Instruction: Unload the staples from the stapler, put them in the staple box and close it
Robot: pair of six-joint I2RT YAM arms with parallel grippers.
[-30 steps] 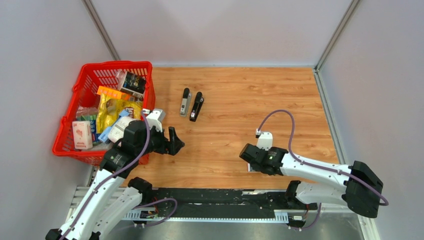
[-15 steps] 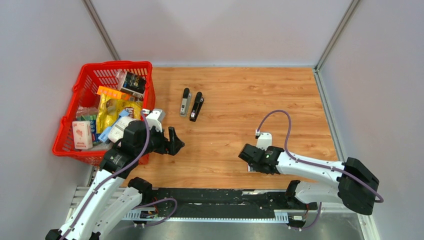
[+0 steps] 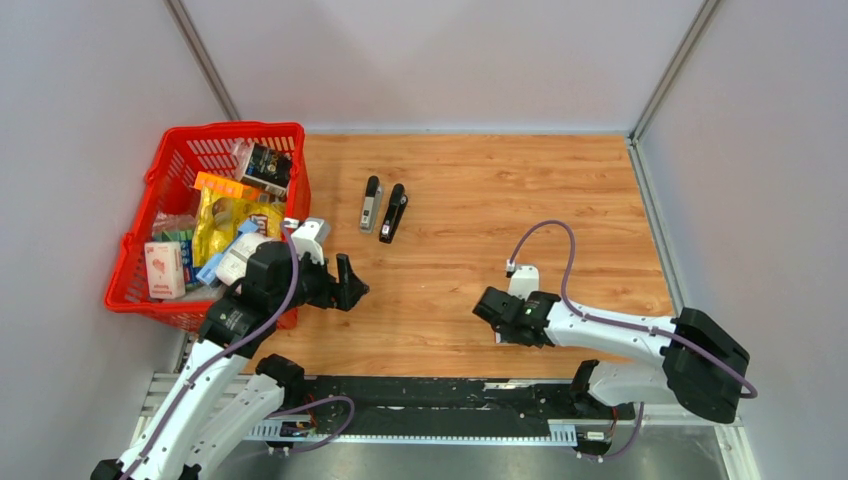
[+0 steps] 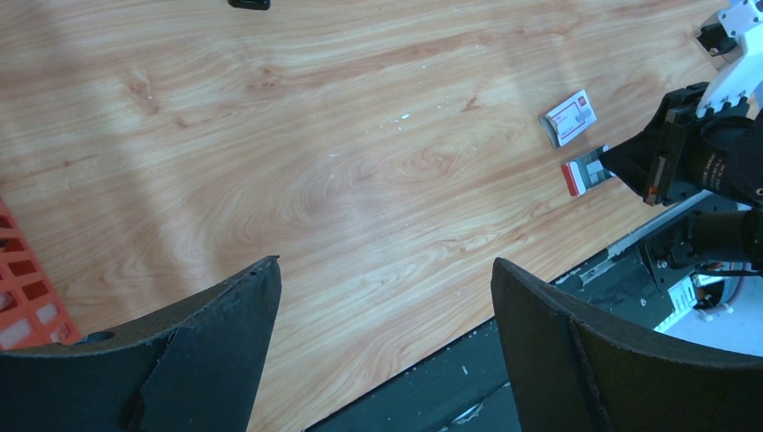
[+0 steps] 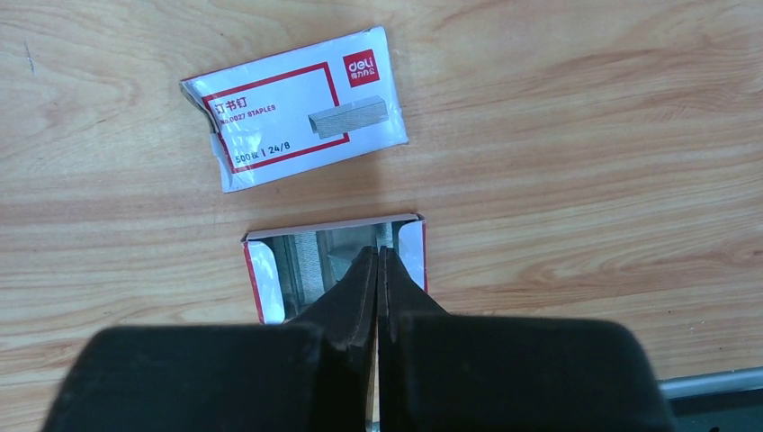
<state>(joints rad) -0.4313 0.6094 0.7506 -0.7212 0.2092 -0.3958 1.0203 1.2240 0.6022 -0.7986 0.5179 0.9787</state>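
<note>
Two black staplers lie side by side at the left back of the wooden table, both just beyond my left gripper. My right gripper is shut, its tips over an open red-and-white tray at the near edge. Grey strips of staples lie inside the tray, and nothing shows between the jaws. The tray's printed sleeve lies just beyond it. My left gripper hangs wide open and empty over bare wood next to the basket. In the top view the right gripper covers the tray.
A red basket full of packets and boxes stands at the left, beside my left arm. Grey walls close in the table on three sides. The black rail runs along the near edge.
My right gripper has closed from slightly open and its arm has come down a little over the tray. The left arm and the staplers have not moved.
</note>
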